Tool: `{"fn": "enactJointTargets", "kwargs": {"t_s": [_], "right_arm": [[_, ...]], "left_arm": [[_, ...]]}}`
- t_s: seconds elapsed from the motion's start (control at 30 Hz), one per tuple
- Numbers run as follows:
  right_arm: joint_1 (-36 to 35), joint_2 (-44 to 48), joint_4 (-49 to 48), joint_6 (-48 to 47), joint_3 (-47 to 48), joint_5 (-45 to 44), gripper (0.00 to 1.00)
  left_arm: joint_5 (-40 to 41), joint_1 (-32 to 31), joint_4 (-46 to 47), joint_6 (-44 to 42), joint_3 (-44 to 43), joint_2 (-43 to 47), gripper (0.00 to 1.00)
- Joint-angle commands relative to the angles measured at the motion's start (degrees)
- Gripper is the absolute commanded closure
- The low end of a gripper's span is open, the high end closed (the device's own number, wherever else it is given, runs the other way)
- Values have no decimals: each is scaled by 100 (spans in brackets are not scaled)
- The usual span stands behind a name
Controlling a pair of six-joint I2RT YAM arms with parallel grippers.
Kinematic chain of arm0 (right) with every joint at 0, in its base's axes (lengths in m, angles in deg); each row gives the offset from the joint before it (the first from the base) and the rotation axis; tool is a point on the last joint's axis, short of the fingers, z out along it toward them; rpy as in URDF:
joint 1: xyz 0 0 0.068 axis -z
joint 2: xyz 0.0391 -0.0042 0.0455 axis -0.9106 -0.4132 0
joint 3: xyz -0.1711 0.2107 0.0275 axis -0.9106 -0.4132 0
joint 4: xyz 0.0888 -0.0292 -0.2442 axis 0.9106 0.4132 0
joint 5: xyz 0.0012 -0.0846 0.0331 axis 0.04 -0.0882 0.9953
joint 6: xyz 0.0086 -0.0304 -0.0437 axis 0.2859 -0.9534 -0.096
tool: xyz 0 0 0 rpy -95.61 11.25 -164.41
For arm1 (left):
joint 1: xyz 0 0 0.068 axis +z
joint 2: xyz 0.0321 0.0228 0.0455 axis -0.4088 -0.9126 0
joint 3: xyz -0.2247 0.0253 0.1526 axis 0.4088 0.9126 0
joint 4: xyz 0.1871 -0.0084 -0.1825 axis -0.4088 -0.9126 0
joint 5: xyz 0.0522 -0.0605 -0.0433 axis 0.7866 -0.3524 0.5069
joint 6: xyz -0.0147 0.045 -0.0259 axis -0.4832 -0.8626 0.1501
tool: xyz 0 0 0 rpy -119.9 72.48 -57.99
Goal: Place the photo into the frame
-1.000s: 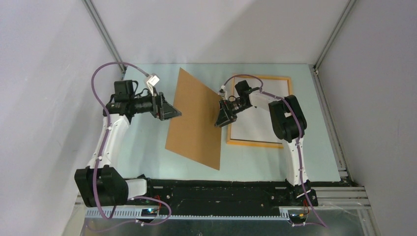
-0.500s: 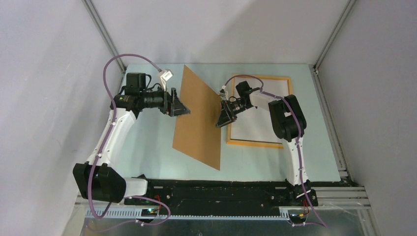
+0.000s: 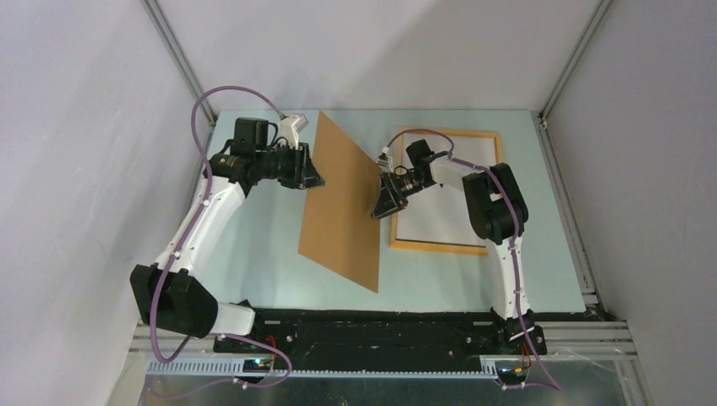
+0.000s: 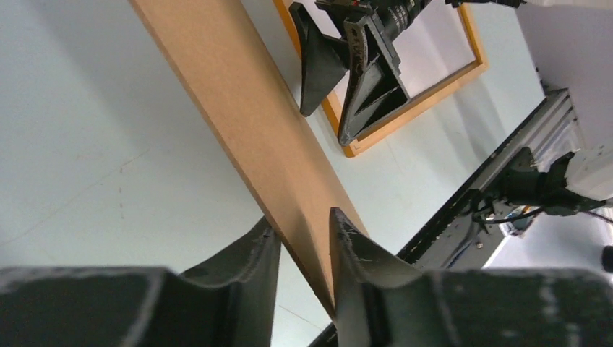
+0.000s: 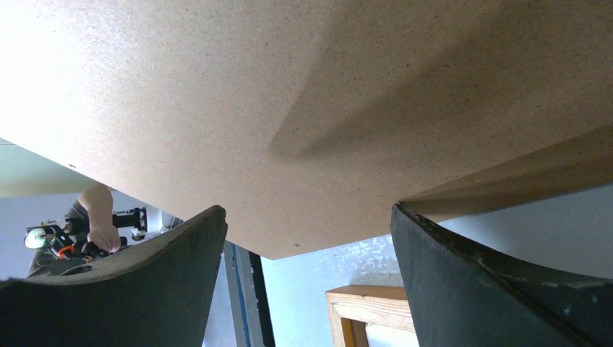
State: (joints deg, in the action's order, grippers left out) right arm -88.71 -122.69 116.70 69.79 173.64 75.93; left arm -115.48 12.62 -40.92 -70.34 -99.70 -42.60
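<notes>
One backing board (image 3: 338, 211) stands tilted beside the frame (image 3: 435, 247).
Overhead: photo (image 3: 431, 220) lies white-side-up inside the frame, 2 o'clock. Left wrist: left pincer (image 4: 302, 217) straddles board's edge, grip unclear. Right wrist: right pincer (image 5: 305, 208) gapes beneath, probably propping it for laying over.

Soft even light, top view sharp. Right wrist view: board (image 5: 108, 94) washed out at left, probably glare.
</notes>
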Motion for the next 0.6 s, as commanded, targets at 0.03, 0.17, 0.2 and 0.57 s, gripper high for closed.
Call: {"fn": "enactJointTargets", "kwargs": {"t_s": [0.03,0.17,0.2,0.57], "right_arm": [[54,286,-113,63,-88,-208,12],[120,428,-121,181,-70,-270,10],[134,471,-126,238,-62,-273,10],[397,1100,-107,651,137,-424,7]], "left_arm": [[385,-254,22,288,-450,-105,75],[714,-309,-81,426,-633,-195,92],[753,-313,-84,459,-645,-206,95],[1876,-317,-770,398,-1324,-320,100]]}}
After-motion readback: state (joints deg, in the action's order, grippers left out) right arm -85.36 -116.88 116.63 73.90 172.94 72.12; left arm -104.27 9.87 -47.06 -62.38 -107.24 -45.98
